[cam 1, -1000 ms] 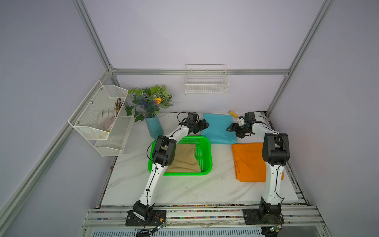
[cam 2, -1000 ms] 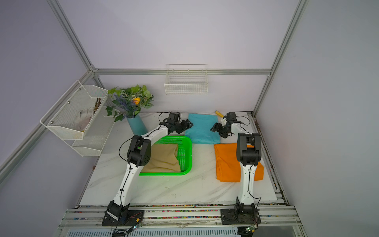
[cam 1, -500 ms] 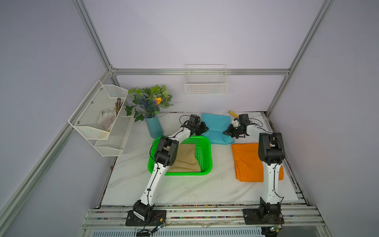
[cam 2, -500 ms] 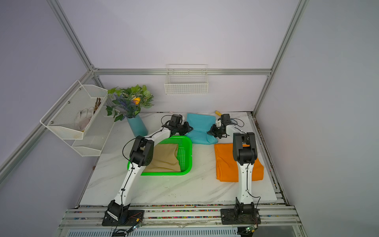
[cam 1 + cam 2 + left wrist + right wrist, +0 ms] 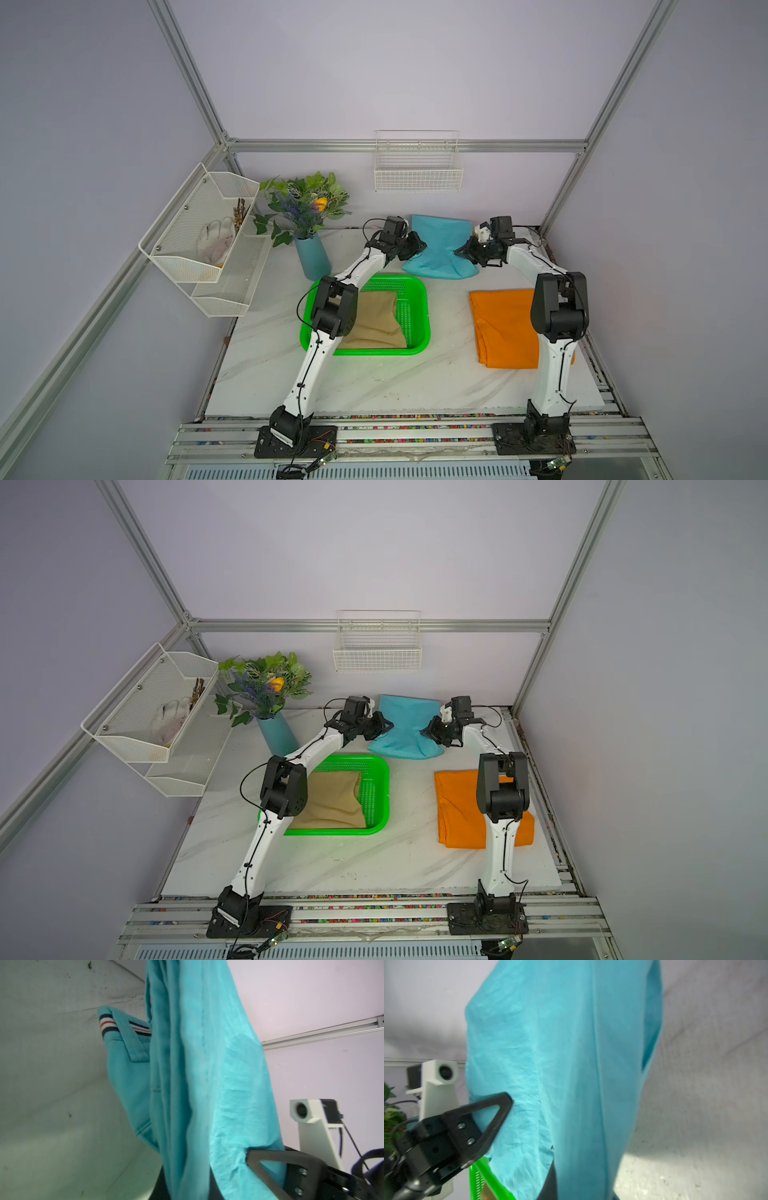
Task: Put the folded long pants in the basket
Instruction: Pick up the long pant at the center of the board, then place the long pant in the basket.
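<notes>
Clamping the teal-blue pants [image 5: 440, 249] from both sides, the left hand [image 5: 417, 246] and the right hand [image 5: 462, 251] are each clenched tight on the cloth. They pinch its left and right edges, so the fabric narrows to a waist between them. The garment sits at the far middle of the surface [image 5: 374, 386], just beyond the far right corner of the green basket [image 5: 420, 291]. The wrist views show it raised off the marble and hanging in loose folds, with a striped tag on one layer. Whether its near edge touches the surface cannot be told.

Both arms stretch far from their bases at the near edge. Their elbows are bent high and their forearms angle inward, so the two hands face each other across the cloth. In the right wrist view one black finger [image 5: 496, 1109] of the left hand presses into the fabric, with the basket's rim just below it.

The tan pants [image 5: 374, 322] lie flat inside the basket. The orange pants [image 5: 503, 328] lie on the surface to the right, partly hidden by the right arm.
</notes>
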Robot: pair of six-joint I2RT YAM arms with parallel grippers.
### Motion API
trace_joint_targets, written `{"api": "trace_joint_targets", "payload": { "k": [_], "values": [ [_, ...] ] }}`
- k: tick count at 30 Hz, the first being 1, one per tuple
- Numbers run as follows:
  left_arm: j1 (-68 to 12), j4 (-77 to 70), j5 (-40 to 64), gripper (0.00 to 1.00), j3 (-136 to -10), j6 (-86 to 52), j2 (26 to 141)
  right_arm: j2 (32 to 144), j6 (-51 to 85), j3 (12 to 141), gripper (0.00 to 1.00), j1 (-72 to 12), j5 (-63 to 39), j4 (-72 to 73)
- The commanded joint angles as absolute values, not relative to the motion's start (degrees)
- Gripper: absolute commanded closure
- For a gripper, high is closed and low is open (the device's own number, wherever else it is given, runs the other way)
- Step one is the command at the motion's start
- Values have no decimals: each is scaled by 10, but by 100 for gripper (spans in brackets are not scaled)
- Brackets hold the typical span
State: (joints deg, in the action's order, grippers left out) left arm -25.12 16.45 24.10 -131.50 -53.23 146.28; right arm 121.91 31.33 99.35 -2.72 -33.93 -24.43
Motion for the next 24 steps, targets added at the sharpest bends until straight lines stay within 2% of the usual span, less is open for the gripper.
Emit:
{"api": "trace_joint_targets", "payload": {
  "k": [1, 10, 14, 18, 24],
  "values": [
    [-245, 140, 259, 100, -1283, -516, 1354, 1142, 292, 1001, 100, -39, -352, -259],
    [-234, 174, 252, 100, -1063, -446, 1138, 980, 264, 849, 100, -117, -288, -279],
    [-230, 176, 232, 100, -916, -429, 1020, 912, 253, 786, 100, -193, -232, -292],
    [-228, 243, 184, 100, -820, -388, 910, 853, 267, 741, 100, -275, -179, -294],
    [-219, 290, 121, 100, -686, -366, 732, 842, 293, 733, 100, -418, -95, -307]
  ]
}}
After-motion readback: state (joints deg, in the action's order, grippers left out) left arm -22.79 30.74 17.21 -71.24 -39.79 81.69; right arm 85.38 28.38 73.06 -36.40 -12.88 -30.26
